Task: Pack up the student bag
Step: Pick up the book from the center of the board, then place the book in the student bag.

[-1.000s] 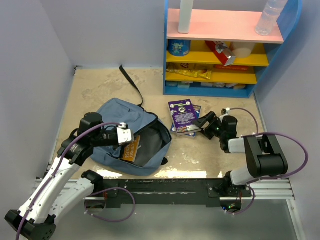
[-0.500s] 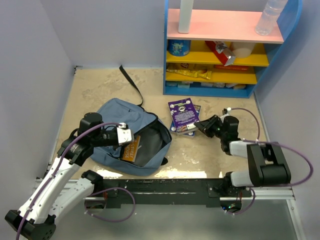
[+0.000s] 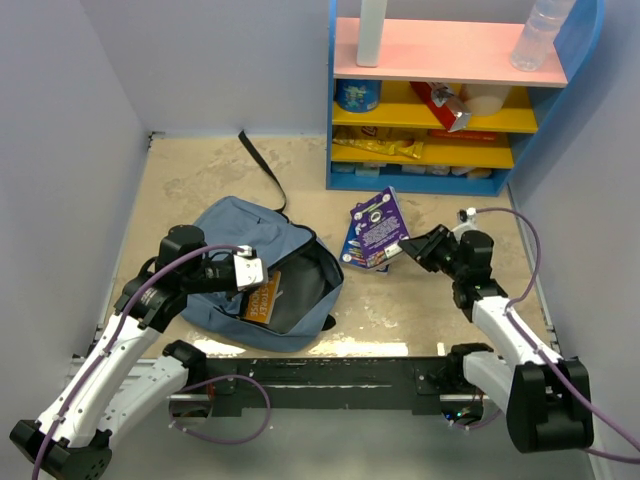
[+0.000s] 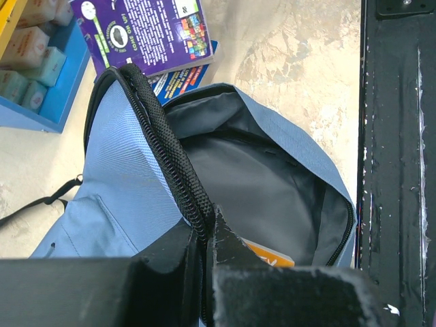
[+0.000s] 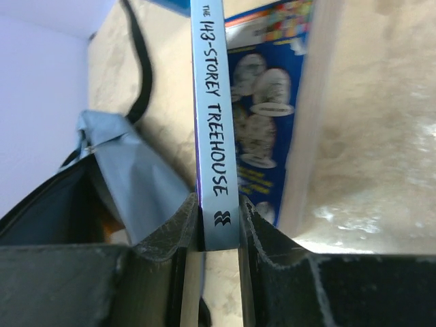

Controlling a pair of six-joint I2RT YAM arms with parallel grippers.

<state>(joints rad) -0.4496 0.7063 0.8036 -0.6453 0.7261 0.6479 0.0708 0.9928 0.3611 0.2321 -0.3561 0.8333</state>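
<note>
The student bag lies open on the floor, slate-blue with a dark lining. My left gripper is shut on its black zipper edge, holding the mouth up. An orange book sits inside the bag. My right gripper is shut on the spine of a purple book, which stands tilted up off the floor to the right of the bag. In the right wrist view the pale spine reads "143-Storey Treehouse" between my fingers. A blue book lies flat beneath it.
A blue shelf unit with pink and yellow boards stands at the back right, holding snacks, a clear bottle and a white cylinder. The bag's black strap trails toward the back. A black rail runs along the front edge.
My right gripper closed on the purple book and raised it onto its edge, off the blue book, while the arm swung right. The left arm and the bag stayed still.
</note>
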